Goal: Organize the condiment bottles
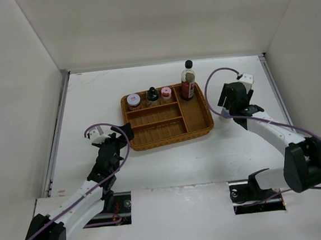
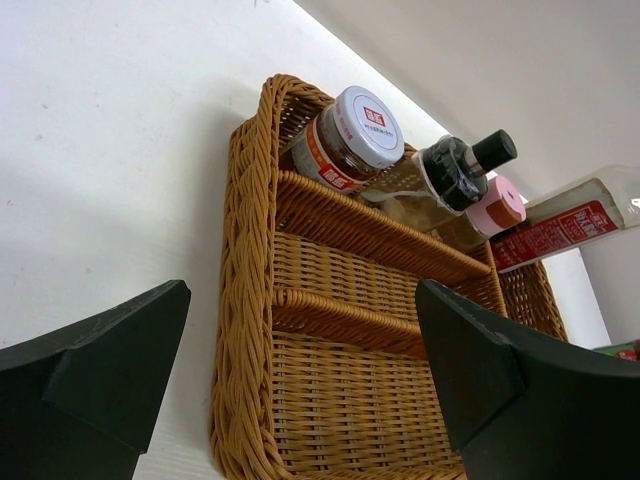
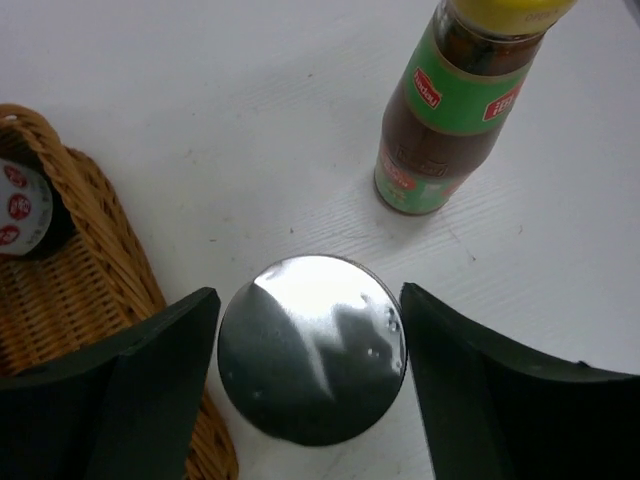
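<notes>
- Between your right gripper (image 3: 305, 350) fingers, just outside the wicker tray (image 3: 110, 250), stands the silver-capped bottle (image 3: 312, 345); jaws straddle the cap, not visibly clamped.
- Expect a smooth, slippery metal lid; grip lower, on the body.
- Your left gripper (image 2: 300, 380) hangs released.

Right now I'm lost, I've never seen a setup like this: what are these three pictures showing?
Two robot arms are bolted at the near edge of a white table. One picture looks down from above; the other two come from cameras on each wrist. A wicker tray holds four bottles and jars along its far side. The left hand is open and empty, facing the tray. The right hand straddles a silver-capped bottle beside the tray, fingers not touching it yet. A yellow-capped bottle stands just beyond.
</notes>
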